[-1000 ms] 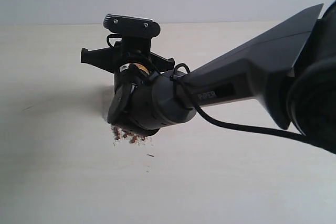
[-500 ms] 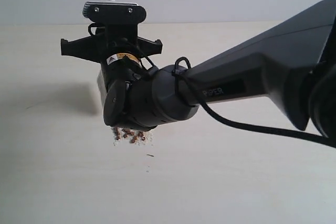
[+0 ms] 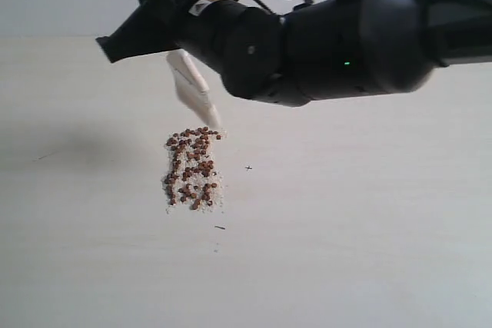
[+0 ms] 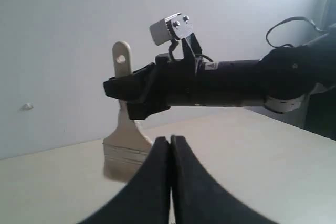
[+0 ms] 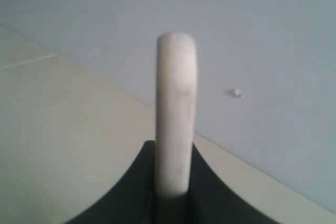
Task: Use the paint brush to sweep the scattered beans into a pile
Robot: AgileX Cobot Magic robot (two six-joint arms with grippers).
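Observation:
The beans (image 3: 192, 170) lie in a narrow reddish-brown patch on the pale table, mixed with white grains. My right gripper (image 3: 171, 45) hangs above and behind them, shut on the handle of the paint brush (image 3: 191, 86). The brush slants down, its bristle tip at the patch's far edge. The left wrist view shows the brush (image 4: 126, 142) upright with the hole in its handle end, held by the right gripper (image 4: 137, 90). In the right wrist view the handle (image 5: 176, 114) stands edge-on between the jaws. My left gripper (image 4: 169, 141) is shut on nothing and is outside the exterior view.
The table (image 3: 369, 236) ends at a pale wall behind the arm. Two dark specks (image 3: 248, 167) lie loose beside and below the patch. A small white spot (image 5: 237, 93) marks the wall. The right arm (image 3: 361, 36) spans the upper right.
The right arm has lifted and swung up and back. It no longer covers the beans, so the whole patch and the brush now show.

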